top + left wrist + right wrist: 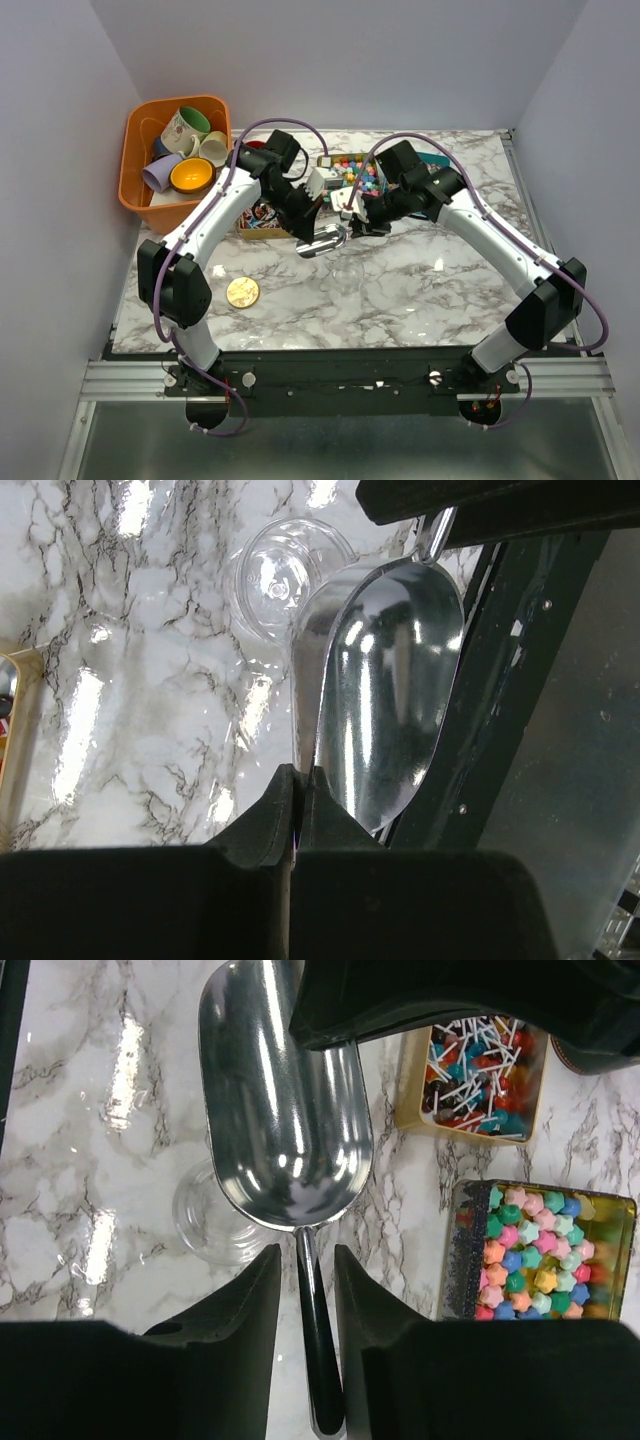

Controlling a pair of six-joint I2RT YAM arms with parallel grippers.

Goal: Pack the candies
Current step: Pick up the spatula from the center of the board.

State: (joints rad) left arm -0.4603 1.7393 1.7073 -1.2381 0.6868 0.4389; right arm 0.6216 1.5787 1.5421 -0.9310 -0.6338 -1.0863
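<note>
At centre, right gripper (307, 1255) part-open, astride scoop handle (317, 1340)

Silver scoop (285, 1110) gleams ahead of the right end effector (308, 1255); pink, green, blue, orange candies (535, 1255) beside it; counter (90, 1140) white, grey-veined.
</note>
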